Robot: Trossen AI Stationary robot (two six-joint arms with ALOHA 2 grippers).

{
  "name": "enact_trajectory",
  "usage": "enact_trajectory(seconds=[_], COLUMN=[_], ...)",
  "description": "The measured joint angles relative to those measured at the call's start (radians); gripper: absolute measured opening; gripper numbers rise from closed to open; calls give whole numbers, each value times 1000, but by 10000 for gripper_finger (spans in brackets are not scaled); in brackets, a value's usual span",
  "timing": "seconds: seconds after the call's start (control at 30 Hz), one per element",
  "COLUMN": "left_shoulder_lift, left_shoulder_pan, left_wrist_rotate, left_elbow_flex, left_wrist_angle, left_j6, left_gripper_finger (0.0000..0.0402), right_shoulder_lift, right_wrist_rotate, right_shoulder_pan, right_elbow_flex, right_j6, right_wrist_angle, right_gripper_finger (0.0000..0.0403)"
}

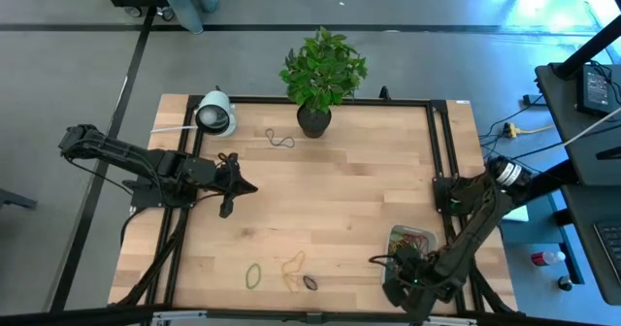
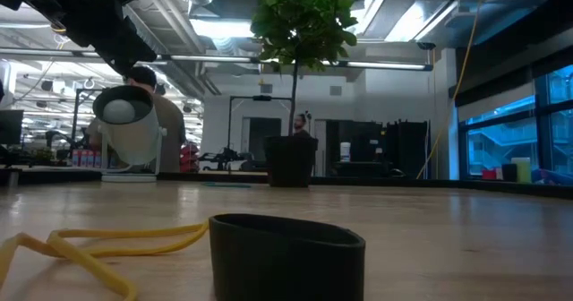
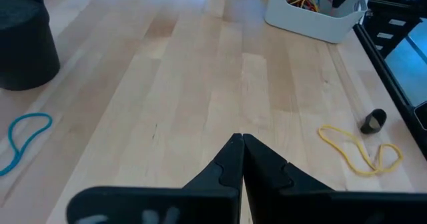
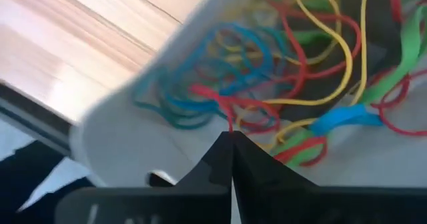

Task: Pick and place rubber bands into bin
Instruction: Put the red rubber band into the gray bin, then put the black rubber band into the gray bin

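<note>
Table (image 1: 340, 200): pale wood planks with a fine grain, framed by dark rails.
Bin (image 1: 411, 241): pale translucent plastic tray with rounded corners, at 4 o'clock on the table, its long axis running 12 to 6.
Bands in bin (image 4: 293, 71): a tangled heap of thin loops, blue, red, yellow and green.
Loose bands: a green oval (image 1: 254, 276) at 7 o'clock, long axis near 12 to 6; a yellow one (image 1: 293, 268) just beside it, long and twisted; a small dark loop (image 1: 310, 282) at 6 o'clock; a long thin twisted band (image 1: 279, 138) at 11 o'clock, near the pot.
Pot (image 1: 313, 119): dark, round, smooth, holding a leafy green plant at 12 o'clock.
White object (image 1: 215, 114): rounded and glossy, at 10 o'clock.
Left claw (image 3: 241, 143): clenched on nothing, above bare wood at 9 o'clock, tips pointing toward 3.
Right claw (image 4: 231, 139): clenched, tips just over the bands in the bin; a red strand lies at the tips, whether pinched cannot be told.
Writing: none can be read.
</note>
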Motion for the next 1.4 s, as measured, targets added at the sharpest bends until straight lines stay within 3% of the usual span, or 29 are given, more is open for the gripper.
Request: enact_trajectory(seconds=[0.17,0.67,0.9,1.03,1.13,1.4], left_shoulder_lift=[0,0,10,53,114,366], left_shoulder_pan=[0,0,-5,-32,-59,-136], left_wrist_rotate=[0,-3,-3,-7,-32,-53], left_elbow_flex=[0,0,9,47,88,248], left_wrist_angle=[0,0,10,11,9,4], left_j6=[-3,0,0,32,44,52], left_gripper_finger=[6,11,19,19,19,19], right_shoulder_lift=[0,-29,-108,-166,-211,-277], right_wrist_rotate=[-91,-93,-86,-8,73,123], right_shoulder_pan=[1,18,18,19,18,17], right_elbow_flex=[-6,37,70,70,70,71], right_j6=[73,107,54,-14,-59,-173], right_wrist_angle=[-27,-66,-152,-178,-211,-447], right_gripper_finger=[36,184,204,195,165,14])
